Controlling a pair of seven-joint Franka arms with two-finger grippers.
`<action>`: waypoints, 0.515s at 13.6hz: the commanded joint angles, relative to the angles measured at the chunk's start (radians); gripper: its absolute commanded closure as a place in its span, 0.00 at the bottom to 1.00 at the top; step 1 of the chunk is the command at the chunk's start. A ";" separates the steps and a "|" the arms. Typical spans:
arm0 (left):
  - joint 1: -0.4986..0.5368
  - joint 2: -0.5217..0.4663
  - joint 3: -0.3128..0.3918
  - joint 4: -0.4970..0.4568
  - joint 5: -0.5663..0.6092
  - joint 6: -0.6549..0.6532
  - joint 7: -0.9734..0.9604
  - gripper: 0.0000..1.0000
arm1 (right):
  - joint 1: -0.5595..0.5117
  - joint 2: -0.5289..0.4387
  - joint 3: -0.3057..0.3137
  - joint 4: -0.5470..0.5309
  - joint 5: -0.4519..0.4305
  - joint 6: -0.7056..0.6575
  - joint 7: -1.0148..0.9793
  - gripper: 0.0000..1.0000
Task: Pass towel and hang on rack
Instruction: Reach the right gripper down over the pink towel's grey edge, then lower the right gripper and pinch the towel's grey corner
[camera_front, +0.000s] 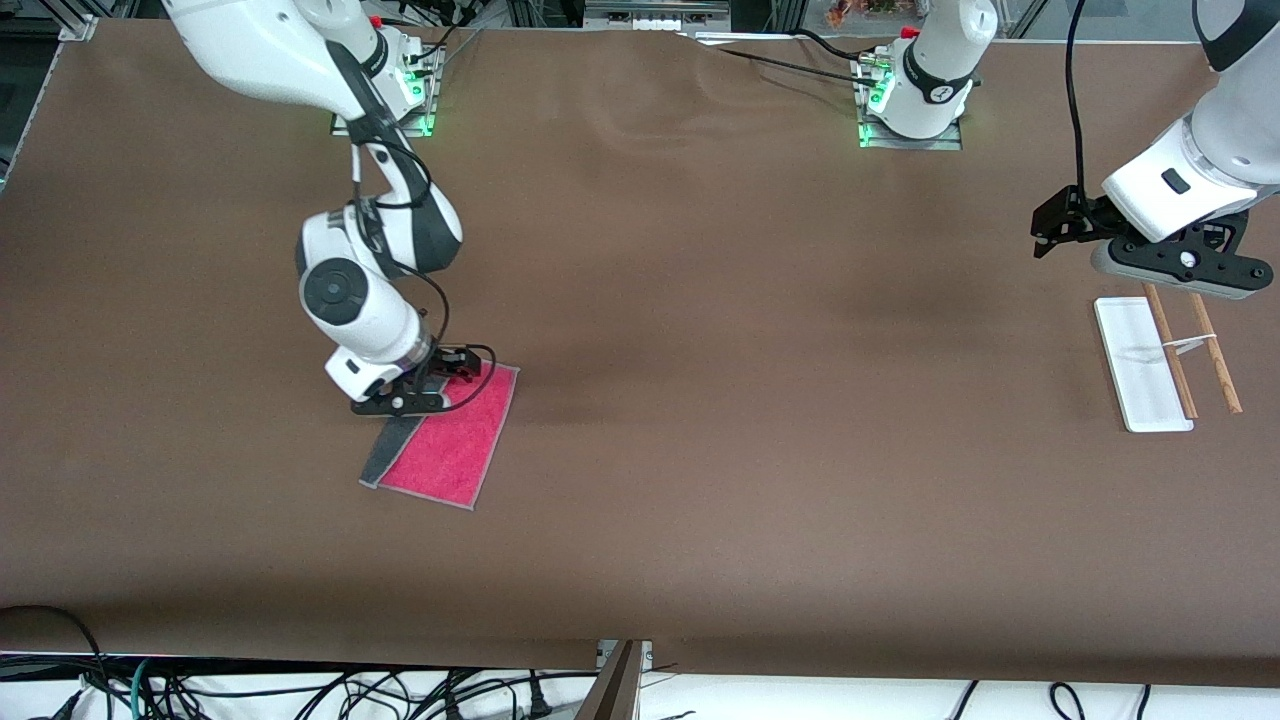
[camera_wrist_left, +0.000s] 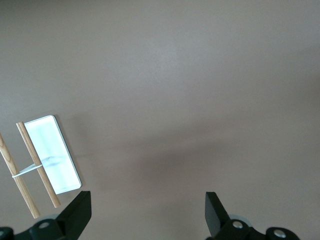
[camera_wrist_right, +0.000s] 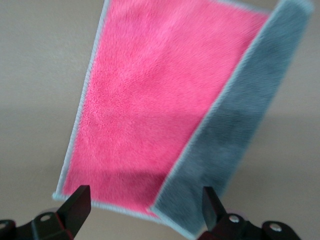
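Observation:
The towel (camera_front: 447, 440) lies flat on the table toward the right arm's end, pink face up, with one long side folded over to show a dark grey strip (camera_front: 388, 447). My right gripper (camera_front: 455, 375) is open and low over the towel's edge farthest from the front camera. In the right wrist view that edge of the towel (camera_wrist_right: 160, 100) lies between the spread fingers of the right gripper (camera_wrist_right: 146, 207). The rack (camera_front: 1140, 365) is at the left arm's end, a white plate with two brown rods (camera_front: 1215, 355). My left gripper (camera_front: 1055, 225) hangs open beside it, holding nothing.
In the left wrist view the rack (camera_wrist_left: 52, 155) is off to one side, and only bare brown table shows between the fingers of the left gripper (camera_wrist_left: 148, 210). Both arm bases stand along the table edge farthest from the front camera.

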 joint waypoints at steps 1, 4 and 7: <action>0.001 -0.005 0.004 0.000 -0.023 -0.011 0.001 0.00 | 0.012 0.006 -0.006 0.009 -0.001 0.000 0.020 0.02; 0.003 -0.002 0.005 0.000 -0.055 -0.009 0.001 0.00 | 0.012 0.004 -0.006 -0.006 -0.001 -0.006 0.011 0.03; 0.027 -0.002 0.007 -0.003 -0.075 -0.011 0.004 0.00 | 0.012 0.001 -0.008 -0.029 -0.005 -0.006 0.005 0.03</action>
